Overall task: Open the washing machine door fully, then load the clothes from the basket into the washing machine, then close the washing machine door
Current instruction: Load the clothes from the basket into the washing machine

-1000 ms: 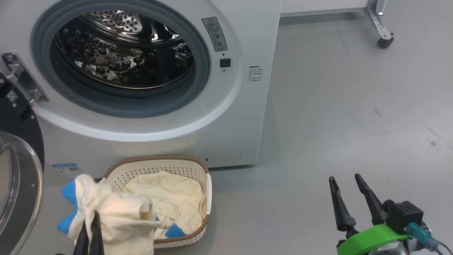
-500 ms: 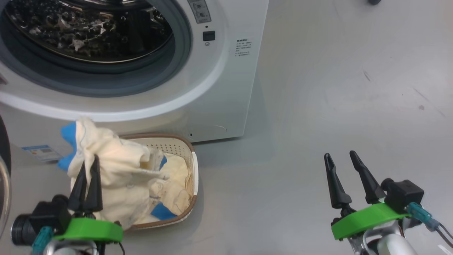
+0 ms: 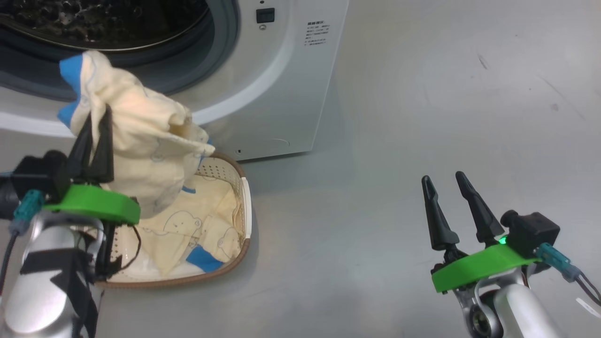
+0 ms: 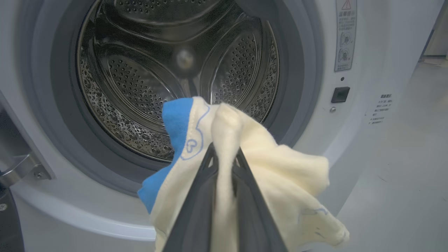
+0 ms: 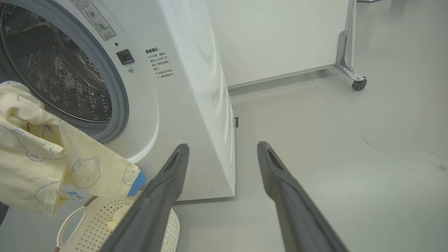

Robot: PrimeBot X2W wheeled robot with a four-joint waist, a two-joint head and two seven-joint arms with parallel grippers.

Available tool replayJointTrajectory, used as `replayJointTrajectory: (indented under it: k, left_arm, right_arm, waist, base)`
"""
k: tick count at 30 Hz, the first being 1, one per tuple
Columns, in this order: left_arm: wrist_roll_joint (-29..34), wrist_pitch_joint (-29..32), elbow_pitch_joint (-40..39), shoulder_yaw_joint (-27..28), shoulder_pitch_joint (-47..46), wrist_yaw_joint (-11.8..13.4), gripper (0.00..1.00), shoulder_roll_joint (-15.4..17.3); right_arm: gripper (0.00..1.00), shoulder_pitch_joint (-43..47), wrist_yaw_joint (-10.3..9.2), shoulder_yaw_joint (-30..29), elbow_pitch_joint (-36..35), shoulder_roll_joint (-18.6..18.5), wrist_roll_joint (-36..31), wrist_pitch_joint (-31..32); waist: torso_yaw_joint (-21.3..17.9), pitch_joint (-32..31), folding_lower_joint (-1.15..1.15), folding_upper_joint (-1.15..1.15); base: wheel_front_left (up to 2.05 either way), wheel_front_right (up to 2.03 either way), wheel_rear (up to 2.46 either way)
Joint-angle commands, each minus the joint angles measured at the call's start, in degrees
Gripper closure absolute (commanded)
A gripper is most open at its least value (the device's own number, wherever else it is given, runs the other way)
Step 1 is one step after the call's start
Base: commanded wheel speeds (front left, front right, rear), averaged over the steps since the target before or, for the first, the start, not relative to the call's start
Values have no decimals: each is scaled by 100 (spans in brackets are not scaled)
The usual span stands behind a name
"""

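Observation:
My left gripper (image 3: 97,117) is shut on a bunch of pale yellow clothes (image 3: 141,141) with blue patches, held up above the basket (image 3: 245,211). In the left wrist view the gripper (image 4: 224,151) and the clothes (image 4: 280,168) hang just in front of the washing machine's uncovered opening, with the metal drum (image 4: 157,70) behind them. More yellow clothes (image 3: 197,220) lie in the basket, on the floor against the washing machine (image 3: 281,94). The washing machine door is mostly out of view; its metal hinge (image 4: 21,168) shows. My right gripper (image 3: 442,176) stands open over bare floor to the right, holding nothing.
Grey floor (image 3: 422,94) stretches to the right of the machine. In the right wrist view a white panel (image 5: 280,35) stands behind, and a metal leg with a caster (image 5: 358,84) is at the far right. The basket's white handle (image 5: 70,224) faces that side.
The head camera has tilted down and shifted. My left gripper has moved the held clothes toward the machine's opening. The right gripper stays open.

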Motion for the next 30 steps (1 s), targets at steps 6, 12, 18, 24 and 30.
replayJointTrajectory:
  k: [6,12,18,24,30]
  left_arm:
    - [40,31,485,190,-1123,10,100,363]
    - [141,99,1087,126,-1918,62,100,480]
    - [229,141,1528,18,-2553,100,100,497]
    - [367,218,2000,-153,-3310,125,100,527]
    - [521,274,2393,-365,-4068,134,100,499]
  right_arm:
    - [0,-369,10,249,-161,-70,62,-37]
    - [0,-485,10,370,-147,-70,135,-37]
    - [0,-591,10,497,-125,-70,200,-37]
    - [0,-713,10,648,-115,-70,232,-37]
    - [0,-819,10,789,-70,-70,239,-37]
  waist:
    - [-129,272,-1,0]
    - [-256,564,-1,0]
    - [-345,835,-1,0]
    - [-427,1156,-1,0]
    - [-447,1464,-1,0]
  base:
    - [0,0,0]
    - [0,0,0]
    - [0,0,0]
    - [0,0,0]
    - [0,0,0]
